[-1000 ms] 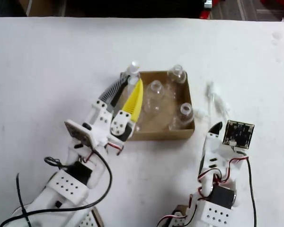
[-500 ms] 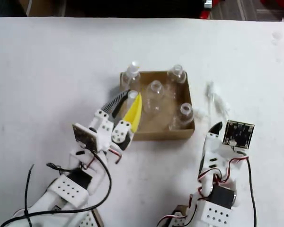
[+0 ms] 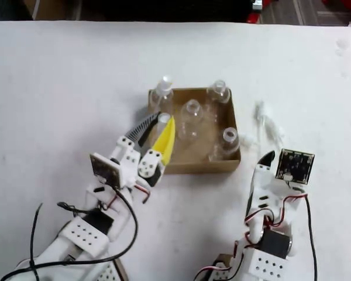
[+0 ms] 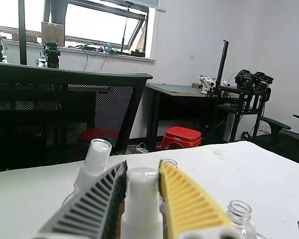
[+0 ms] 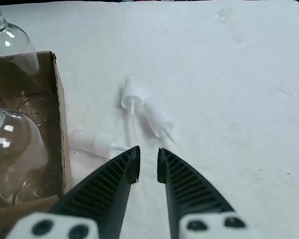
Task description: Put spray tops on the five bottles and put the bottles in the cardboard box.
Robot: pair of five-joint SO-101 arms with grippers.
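One second back the left gripper (image 3: 164, 119) sat deeper in the cardboard box (image 3: 199, 164); we now find it withdrawn, pinching a spray top (image 4: 141, 199) — a capped bottle (image 3: 163, 89) stands just beyond. Right gripper (image 5: 148, 167), slightly parted — loose spray tops (image 5: 157, 121) ahead, unfitted.

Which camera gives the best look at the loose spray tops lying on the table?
The right wrist view: three loose spray tops lie close and distinct beside the cardboard box, just beyond the open right pincer. The high view gives them as small pale shapes right of the box. The left wrist view faces the bottles instead.
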